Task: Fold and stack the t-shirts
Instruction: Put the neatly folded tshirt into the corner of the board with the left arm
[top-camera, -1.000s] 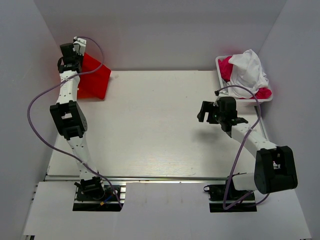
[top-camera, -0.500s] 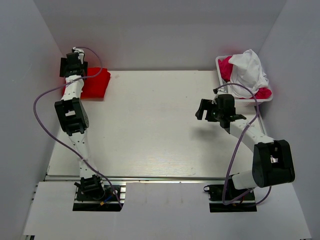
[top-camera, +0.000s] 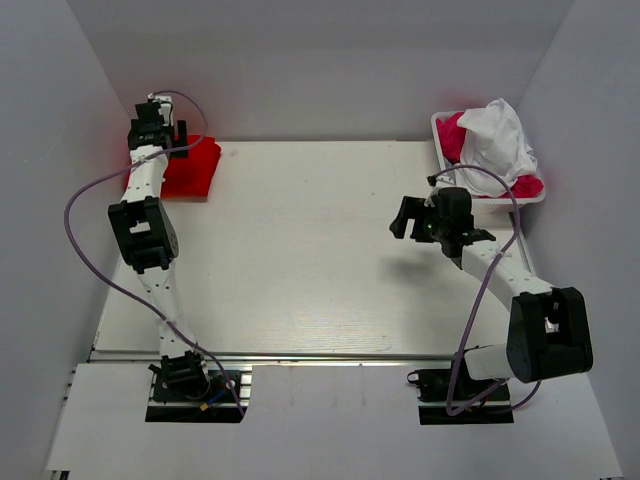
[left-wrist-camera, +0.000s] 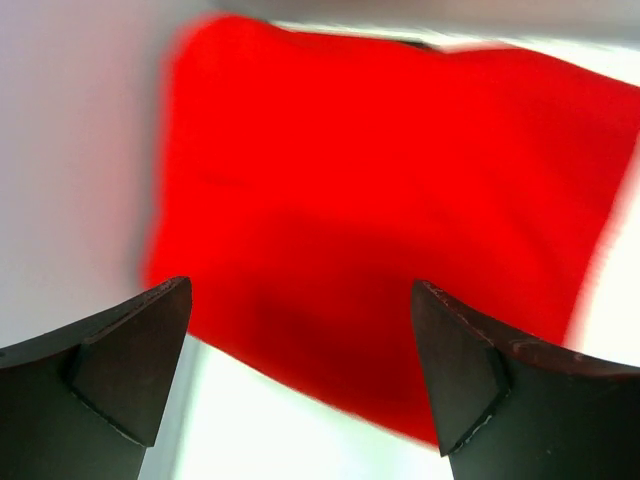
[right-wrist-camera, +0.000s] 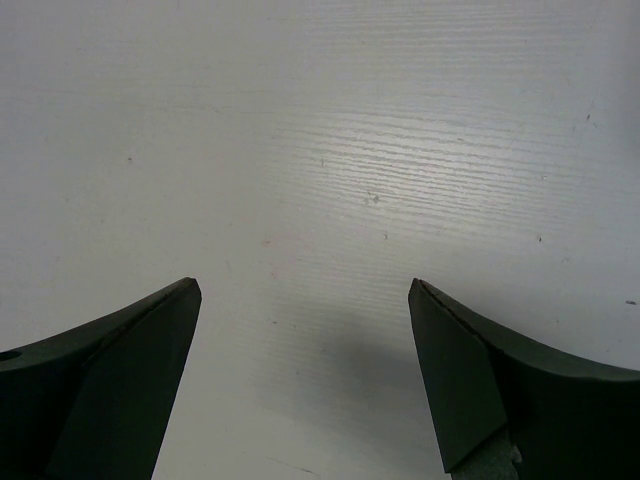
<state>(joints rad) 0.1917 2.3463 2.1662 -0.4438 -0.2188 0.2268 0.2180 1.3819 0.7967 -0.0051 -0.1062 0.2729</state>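
The red t-shirt (top-camera: 192, 168) is found folded at the far-left corner of the table (top-camera: 300, 250), beneath the left gripper (left-wrist-camera: 300, 295), whose jaws are held spread and empty; the right gripper (right-wrist-camera: 305, 290) is likewise held spread, mid-right.

Right wrist camera, looking down on the table (right-wrist-camera: 330, 120). The gripper (right-wrist-camera: 302, 287) is spread wide with nothing between its two dark fingers (right-wrist-camera: 100, 385), which enter the frame at 7 and 5 o'clock and taper toward the centre. The white, faintly grained surface fills everything else. A brighter patch of glare lies just toward 1 o'clock from centre. A faint pinkish mark (right-wrist-camera: 285, 241) sits near the centre, scattered dark specks (right-wrist-camera: 373, 198) dot the upper half, and a soft grey shadow (right-wrist-camera: 320, 375) falls at 6 o'clock between the fingers.
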